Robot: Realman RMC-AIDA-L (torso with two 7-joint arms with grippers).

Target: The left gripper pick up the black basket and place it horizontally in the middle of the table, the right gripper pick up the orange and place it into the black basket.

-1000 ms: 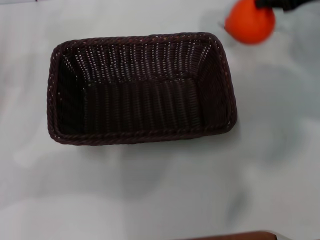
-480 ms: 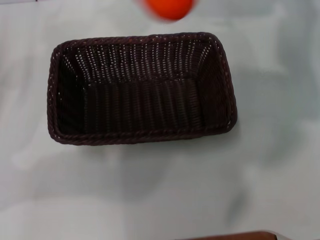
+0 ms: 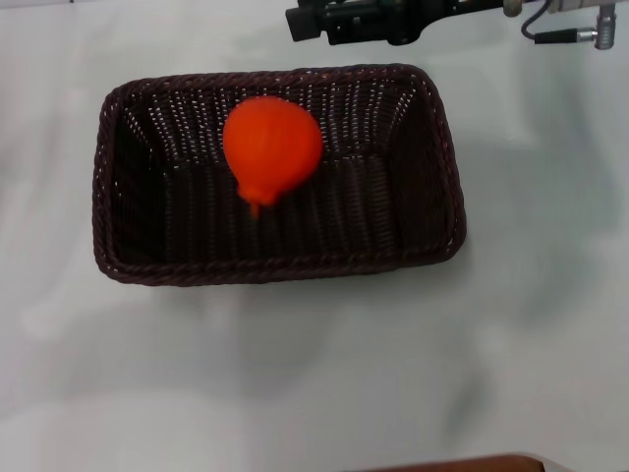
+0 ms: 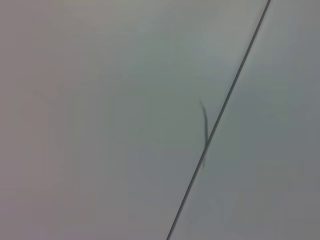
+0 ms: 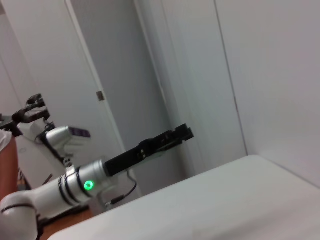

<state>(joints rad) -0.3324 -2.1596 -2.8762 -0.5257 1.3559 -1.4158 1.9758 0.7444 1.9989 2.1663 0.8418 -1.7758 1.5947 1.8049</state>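
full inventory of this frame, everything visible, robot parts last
black basket: 1, very dark brown-black wicker, lying lengthwise on the middle of the table.
orange: 1, orange-red, over the basket's inside toward its far wall, narrow end toward the robot; resting or falling, cannot tell.
table: 1, white, under the basket.
wall and door panels: pale grey, behind the table in the right wrist view.
right gripper: 1, black, beyond the basket's far rim, holding nothing.
left gripper: 1, black on a silver arm, off beside the table.
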